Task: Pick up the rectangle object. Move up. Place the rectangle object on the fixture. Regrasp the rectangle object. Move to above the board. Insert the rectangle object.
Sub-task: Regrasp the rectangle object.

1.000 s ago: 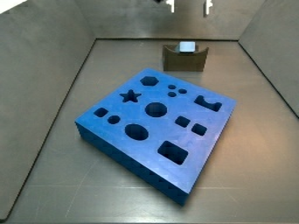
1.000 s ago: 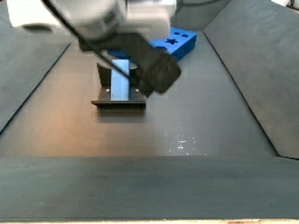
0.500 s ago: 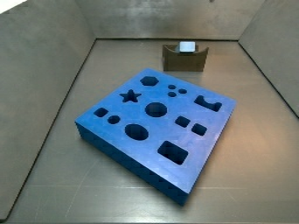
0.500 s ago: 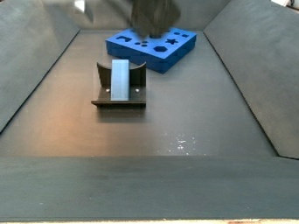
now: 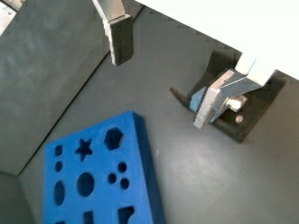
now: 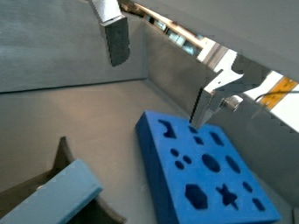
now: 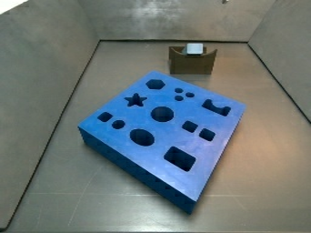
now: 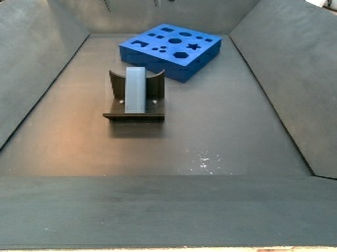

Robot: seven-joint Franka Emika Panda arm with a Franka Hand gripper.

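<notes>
The small light-blue rectangle object (image 7: 192, 49) (image 8: 136, 90) stands upright in the notch of the dark fixture (image 7: 192, 63) (image 8: 133, 116), away from the big blue board (image 7: 165, 127) (image 8: 171, 47). My gripper is almost out of both side views. In both wrist views the gripper (image 5: 163, 74) (image 6: 162, 72) hangs open high above the floor, nothing between its fingers (image 5: 117, 39) (image 6: 114, 39). Below it lie the rectangle object (image 5: 201, 96) (image 6: 47, 197), the fixture (image 5: 253, 109) (image 6: 61, 154) and the board (image 5: 100, 179) (image 6: 211, 171).
Sloping grey walls (image 7: 55, 86) (image 8: 283, 89) enclose the dark floor on all sides. The board takes up the middle of the floor and the fixture stands near one end wall.
The gripper, which was already open high above the rectangle object on the fixture a second ago, has risen almost out of both side views. The block stays in the fixture.
</notes>
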